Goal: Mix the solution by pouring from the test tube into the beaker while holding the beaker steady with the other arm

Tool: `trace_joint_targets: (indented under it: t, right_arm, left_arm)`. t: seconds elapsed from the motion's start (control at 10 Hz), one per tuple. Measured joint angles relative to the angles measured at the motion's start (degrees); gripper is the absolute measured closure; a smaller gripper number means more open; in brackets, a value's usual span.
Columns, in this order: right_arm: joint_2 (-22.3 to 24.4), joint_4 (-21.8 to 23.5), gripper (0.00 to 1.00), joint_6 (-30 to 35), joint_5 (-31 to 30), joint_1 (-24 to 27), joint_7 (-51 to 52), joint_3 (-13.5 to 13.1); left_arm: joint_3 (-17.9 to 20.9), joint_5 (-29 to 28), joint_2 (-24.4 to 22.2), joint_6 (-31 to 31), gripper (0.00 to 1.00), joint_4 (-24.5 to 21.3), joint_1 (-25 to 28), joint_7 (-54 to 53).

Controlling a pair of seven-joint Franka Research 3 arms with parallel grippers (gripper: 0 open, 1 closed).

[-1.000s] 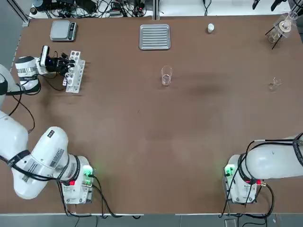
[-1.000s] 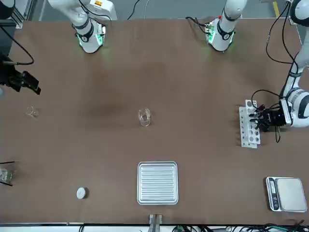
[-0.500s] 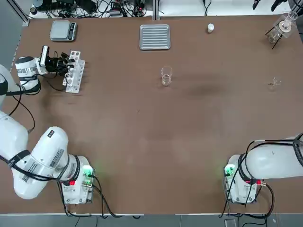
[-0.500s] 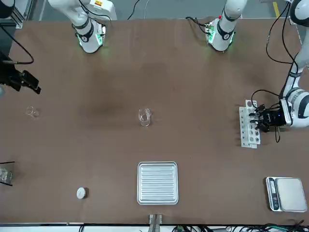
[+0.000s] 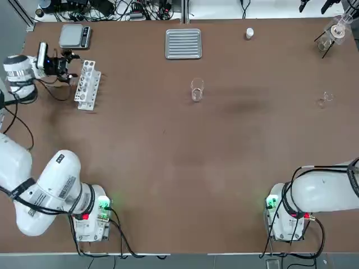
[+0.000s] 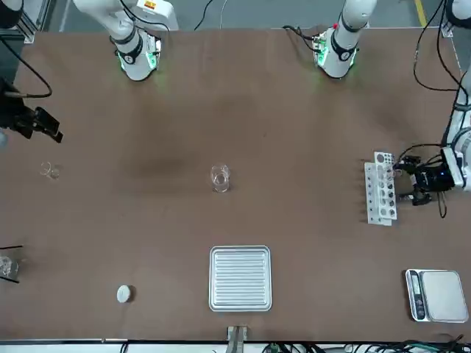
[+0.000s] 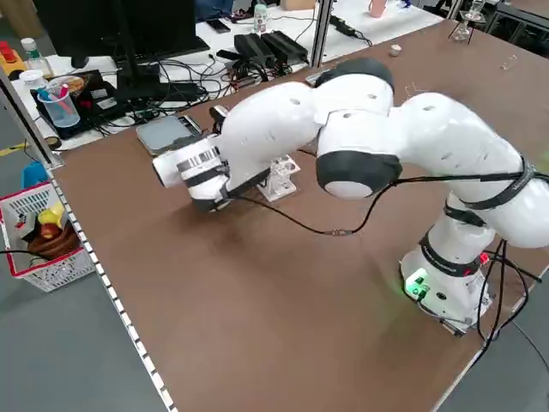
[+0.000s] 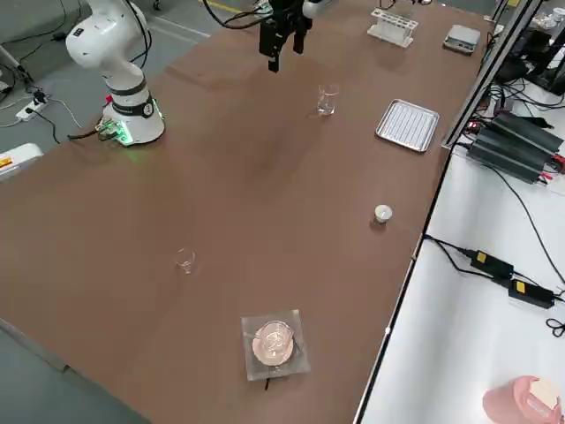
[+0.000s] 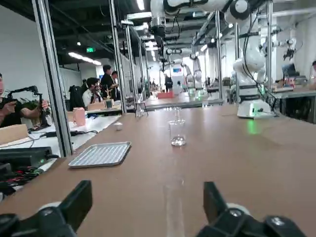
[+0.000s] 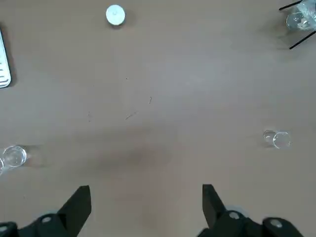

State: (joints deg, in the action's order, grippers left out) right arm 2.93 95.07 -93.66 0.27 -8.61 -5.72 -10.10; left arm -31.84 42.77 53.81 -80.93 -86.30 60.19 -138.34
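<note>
The beaker stands alone, upright, at the middle of the table's far half. My left gripper hovers at the far left, just clear of a white test tube rack. It is open, with nothing gripped between its fingers. A faint clear upright shape shows ahead of them; I cannot tell whether it is the test tube. My right gripper hangs open high over the table's right side, far from the beaker.
A digital scale and a ribbed metal tray lie along the far edge, with a white cap further right. A flask on a stand and a small glass piece are at the far right. People stand beyond the table.
My left gripper has opened and drawn back from the rack toward the table's left edge. The right arm and the beaker have not moved.
</note>
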Motion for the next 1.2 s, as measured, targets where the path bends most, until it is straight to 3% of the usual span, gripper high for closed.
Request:
trace_joint_targets:
  t: [0.4, 0.7, 1.2]
  right_arm:
    - [0.19, 0.26, 0.00, -0.46, -0.02, 0.01, 0.00, 0.00]
    - [0.27, 1.53, 0.00, -1.83, -0.04, 0.00, 0.05, 0.01]
    - [0.48, 1.69, 0.00, -1.93, -0.08, 0.01, 0.69, -0.03]
  left_arm:
    - [1.62, -4.10, -14.30, 0.16, 0.00, 0.82, 0.49, 7.52]
    - [1.40, -6.44, -25.64, -0.04, 0.00, 2.45, -3.17, 25.66]
    - [1.39, -8.69, -35.22, -10.89, 0.00, 1.76, -11.76, 53.53]
